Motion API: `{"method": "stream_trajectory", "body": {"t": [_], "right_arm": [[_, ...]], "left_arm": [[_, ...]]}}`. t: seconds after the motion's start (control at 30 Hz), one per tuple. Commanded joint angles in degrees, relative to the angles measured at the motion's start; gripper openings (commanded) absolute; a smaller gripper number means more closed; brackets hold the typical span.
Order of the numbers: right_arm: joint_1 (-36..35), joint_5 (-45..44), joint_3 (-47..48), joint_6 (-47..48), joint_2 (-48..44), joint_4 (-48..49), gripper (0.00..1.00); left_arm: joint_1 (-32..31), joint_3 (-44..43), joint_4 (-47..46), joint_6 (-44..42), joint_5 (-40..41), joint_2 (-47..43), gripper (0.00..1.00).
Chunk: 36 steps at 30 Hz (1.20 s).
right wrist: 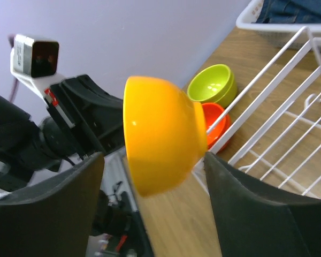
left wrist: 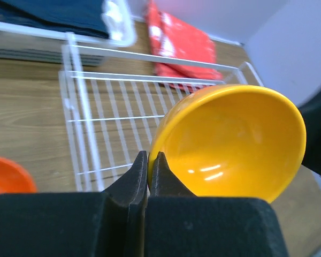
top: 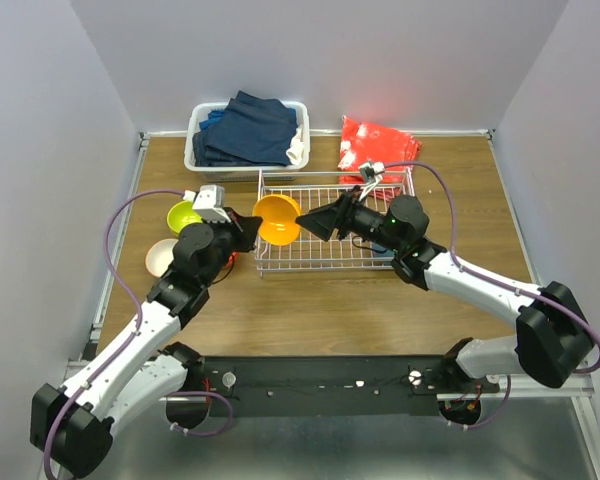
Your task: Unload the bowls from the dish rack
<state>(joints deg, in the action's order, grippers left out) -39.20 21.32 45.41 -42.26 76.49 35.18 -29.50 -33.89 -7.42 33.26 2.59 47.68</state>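
Note:
My left gripper (top: 252,230) (left wrist: 150,155) is shut on the rim of the yellow-orange bowl (top: 277,218) (left wrist: 235,142) (right wrist: 160,139). It holds the bowl tilted in the air over the left end of the white wire dish rack (top: 335,172) (left wrist: 112,107) (right wrist: 278,123). My right gripper (top: 315,220) (right wrist: 152,155) is open, with its fingers on either side of that bowl; I cannot tell whether they touch it. A lime green bowl (top: 183,215) (right wrist: 214,85), a red-orange bowl (right wrist: 216,126) (left wrist: 5,174) and a white bowl (top: 161,257) sit on the table left of the rack.
A white tub of dark blue clothes (top: 245,135) stands behind the rack at the back left. A red bag (top: 375,145) (left wrist: 179,43) lies behind the rack at the back right. The two arms meet over the rack's left end.

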Motion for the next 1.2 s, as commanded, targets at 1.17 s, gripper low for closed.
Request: {"method": "stream_trajectory", "body": {"t": [1.17], "right_arm": [[0.09,-23.52,-5.33,18.88,-16.72,-16.1,0.94]], "left_arm": [[2.25,-2.78,56.83,26.33,21.14,0.04,0.0]]}}
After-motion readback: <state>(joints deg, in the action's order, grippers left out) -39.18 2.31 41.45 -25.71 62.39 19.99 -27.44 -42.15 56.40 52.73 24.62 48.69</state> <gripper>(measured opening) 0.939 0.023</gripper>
